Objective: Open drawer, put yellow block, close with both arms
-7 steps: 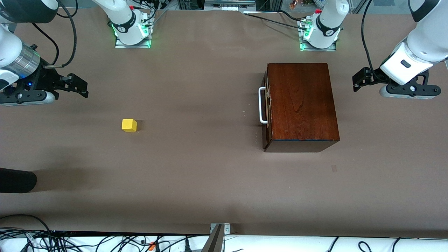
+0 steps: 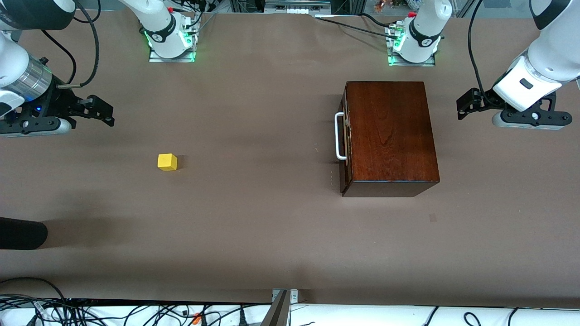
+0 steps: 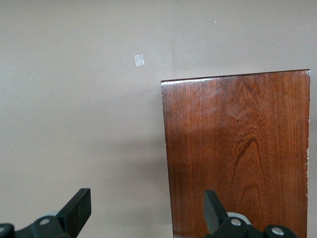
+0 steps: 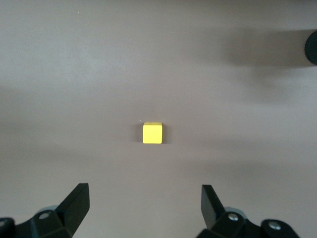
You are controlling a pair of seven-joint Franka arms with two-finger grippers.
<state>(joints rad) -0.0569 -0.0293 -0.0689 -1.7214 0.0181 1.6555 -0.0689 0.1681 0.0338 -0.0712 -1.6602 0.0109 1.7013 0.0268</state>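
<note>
Nothing's begun: the drawer (image 2: 345,136) sits shut at right of centre, the yellow block (image 2: 167,161) loose at left, left gripper (image 2: 469,103) and right gripper (image 2: 100,111) both spread, empty.

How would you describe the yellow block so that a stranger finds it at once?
Start at the dark wooden box toward the left arm's end of the brown table. Its white handle faces the right arm's end, where the yellow block sits alone: a small bright cube.

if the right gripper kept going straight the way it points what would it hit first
Probably the small yellow cube, centred ahead of the open right gripper; nothing lies between them, though depth is unclear.
</note>
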